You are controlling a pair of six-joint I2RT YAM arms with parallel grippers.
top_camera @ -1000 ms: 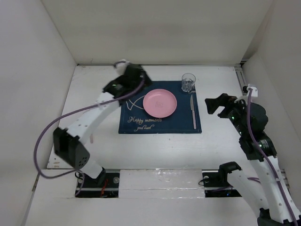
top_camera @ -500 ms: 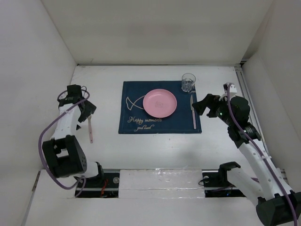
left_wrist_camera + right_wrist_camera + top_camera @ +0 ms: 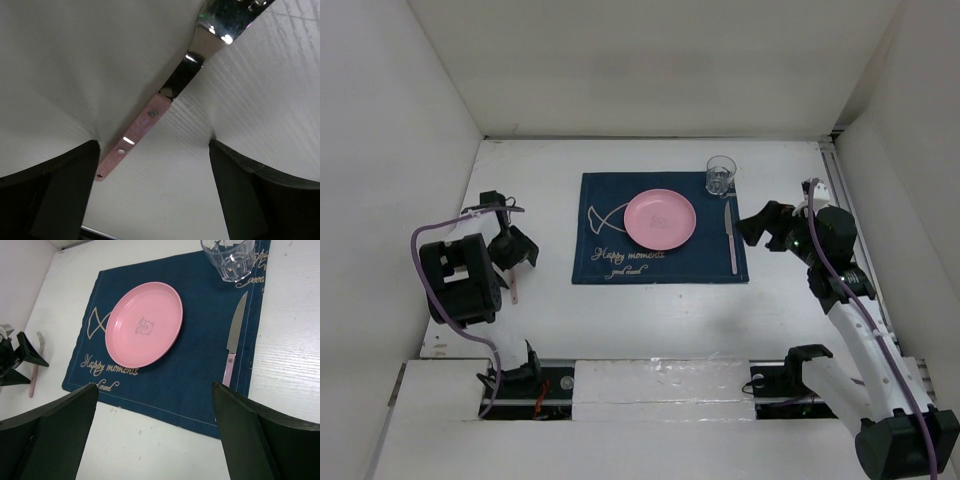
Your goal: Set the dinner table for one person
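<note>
The white dinner table [image 3: 650, 320] carries a navy placemat [image 3: 610, 215] with a pink plate [image 3: 660, 219] on it. A clear glass [image 3: 721, 174] stands at the mat's far right corner. A pink-handled knife [image 3: 731, 240] lies along its right side. A pink-handled fork [image 3: 514, 285] lies on the bare table left of the mat. My left gripper [image 3: 513, 250] is open just over the fork [image 3: 135, 137], with its handle between the jaws near the left finger. My right gripper [image 3: 767, 225] is open and empty, above the table right of the knife [image 3: 232, 347].
White walls close the table on the left, back and right. The right wrist view shows the plate [image 3: 144, 324], the glass [image 3: 227, 257], the fork [image 3: 35, 367] and the left gripper [image 3: 15, 362] at far left. The arm bases stand at the near edge.
My left arm swung from the mat's far left corner out to the left and came down over the fork. My right gripper moved a little nearer the mat's right edge.
</note>
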